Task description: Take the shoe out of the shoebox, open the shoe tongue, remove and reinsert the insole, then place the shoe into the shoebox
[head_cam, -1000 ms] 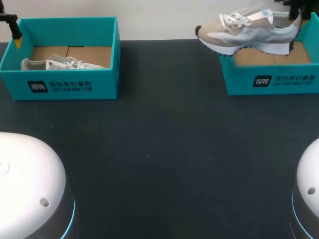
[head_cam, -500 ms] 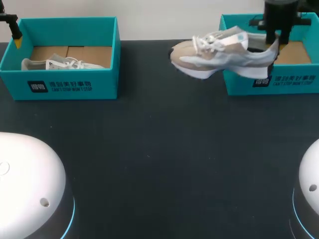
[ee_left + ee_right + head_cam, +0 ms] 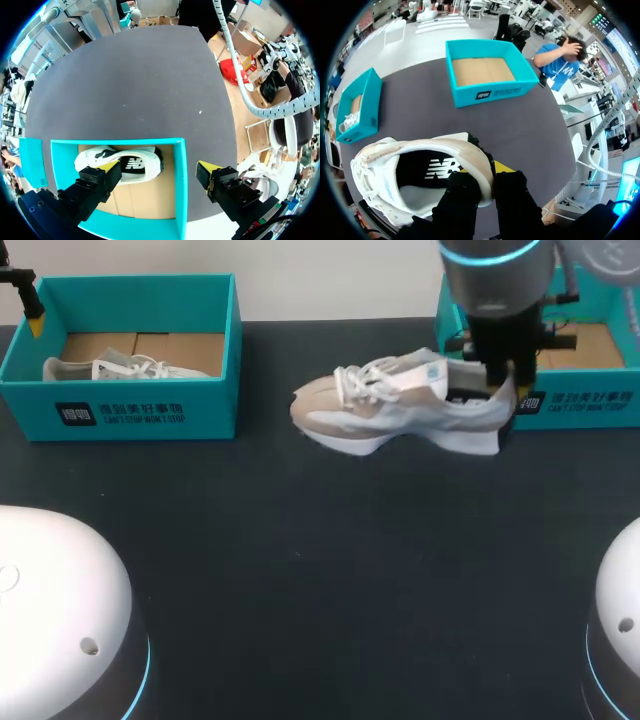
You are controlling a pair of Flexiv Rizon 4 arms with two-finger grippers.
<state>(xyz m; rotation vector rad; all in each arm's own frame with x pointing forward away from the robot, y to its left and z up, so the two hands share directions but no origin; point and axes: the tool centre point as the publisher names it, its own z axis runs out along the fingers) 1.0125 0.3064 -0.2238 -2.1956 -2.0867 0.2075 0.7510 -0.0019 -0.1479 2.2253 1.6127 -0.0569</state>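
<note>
Right arm (image 3: 497, 285): standing at the upper right of the head view, wrist pointing down at a slant.
Right gripper (image 3: 487, 182): hanging below that wrist, its fingers (image 3: 512, 192) pinching the heel collar of the shoe (image 3: 395, 405) from two sides.
Left gripper (image 3: 159, 172): showing at the upper left edge of the head view, fingers standing wide apart, gripping nothing.

The desk (image 3: 320, 570) lies open across its middle and the whole near half, from 3 through 6 to 9 o'clock. At 10 o'clock the left box (image 3: 205, 415) walls off that corner, with a white shoe (image 3: 110, 368) inside. The left tool (image 3: 157, 172) hangs spread astride one box wall. At 12 to 1 o'clock the beige shoe (image 3: 390, 410), pinched at the heel by the right tool (image 3: 503, 400), bars the way. Behind it at 2 o'clock stands the right box (image 3: 600, 405).
</note>
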